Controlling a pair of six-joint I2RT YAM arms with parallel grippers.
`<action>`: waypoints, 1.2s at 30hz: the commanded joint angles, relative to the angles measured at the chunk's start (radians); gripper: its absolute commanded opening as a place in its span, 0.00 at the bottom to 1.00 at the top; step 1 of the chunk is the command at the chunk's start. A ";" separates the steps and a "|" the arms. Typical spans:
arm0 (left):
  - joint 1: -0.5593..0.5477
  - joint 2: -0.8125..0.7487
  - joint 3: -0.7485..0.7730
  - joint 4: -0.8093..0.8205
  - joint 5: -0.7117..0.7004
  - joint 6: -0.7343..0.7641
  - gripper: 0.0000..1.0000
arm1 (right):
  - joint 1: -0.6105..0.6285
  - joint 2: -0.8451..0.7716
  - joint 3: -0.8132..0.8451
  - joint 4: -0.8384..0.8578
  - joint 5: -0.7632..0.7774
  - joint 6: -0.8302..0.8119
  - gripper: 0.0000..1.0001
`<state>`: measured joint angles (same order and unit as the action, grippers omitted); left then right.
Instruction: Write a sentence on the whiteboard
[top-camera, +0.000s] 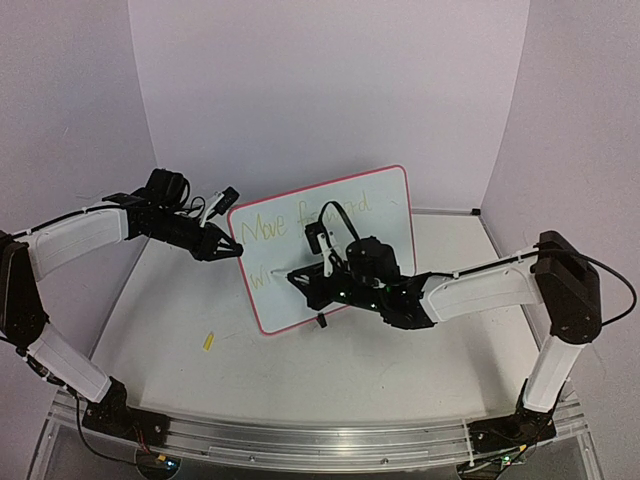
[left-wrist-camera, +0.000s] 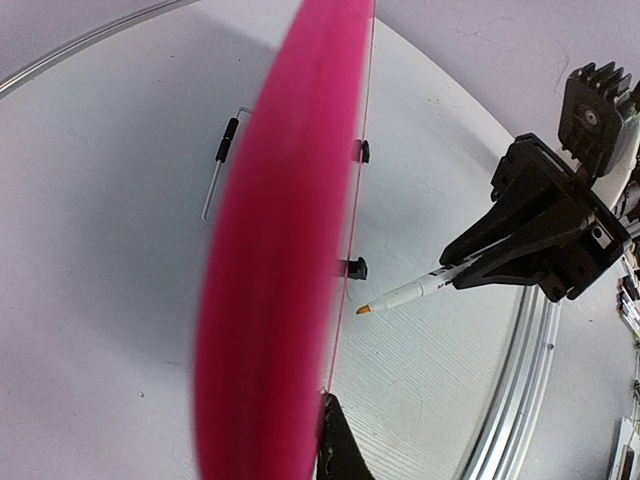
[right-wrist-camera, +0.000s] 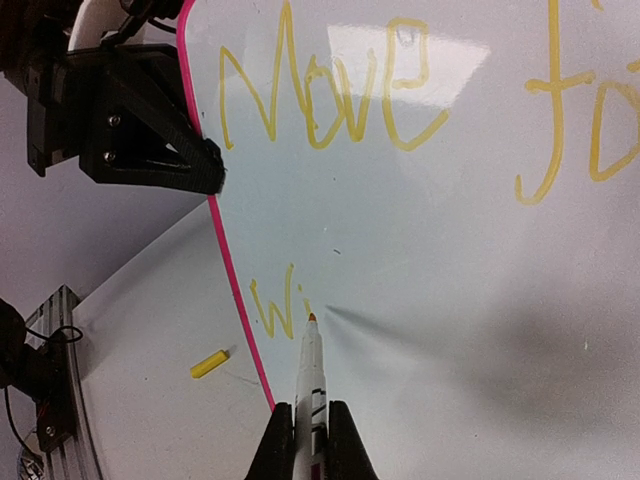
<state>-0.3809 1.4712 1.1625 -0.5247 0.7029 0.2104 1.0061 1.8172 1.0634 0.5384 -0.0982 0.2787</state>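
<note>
The left claw (top-camera: 228, 250) clamps the standing whiteboard (top-camera: 380, 215) by its edge. The right claw (right-wrist-camera: 310, 425), closed on a marker (right-wrist-camera: 311, 365), holds its tip just ahead at the sentence (top-camera: 268, 228), beside "Wi".

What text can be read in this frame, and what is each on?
"Move": yellow-green handwriting, top line of the whiteboard.
"fo": the next word, cut off at the wrist view's edge.
"wi": start of the second line, at the marker tip.
Print on the marker barrel: too small to read.
</note>
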 joint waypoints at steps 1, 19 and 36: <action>-0.027 0.036 -0.006 -0.035 -0.072 0.042 0.00 | -0.002 0.001 0.031 0.022 0.014 0.003 0.00; -0.027 0.035 -0.006 -0.036 -0.074 0.042 0.00 | -0.004 0.009 0.043 -0.038 0.182 0.026 0.00; -0.028 0.035 -0.006 -0.035 -0.072 0.042 0.00 | -0.003 -0.054 -0.013 0.027 0.080 0.000 0.00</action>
<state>-0.3809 1.4727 1.1625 -0.5240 0.7021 0.2098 1.0162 1.8181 1.0743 0.5144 0.0316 0.2954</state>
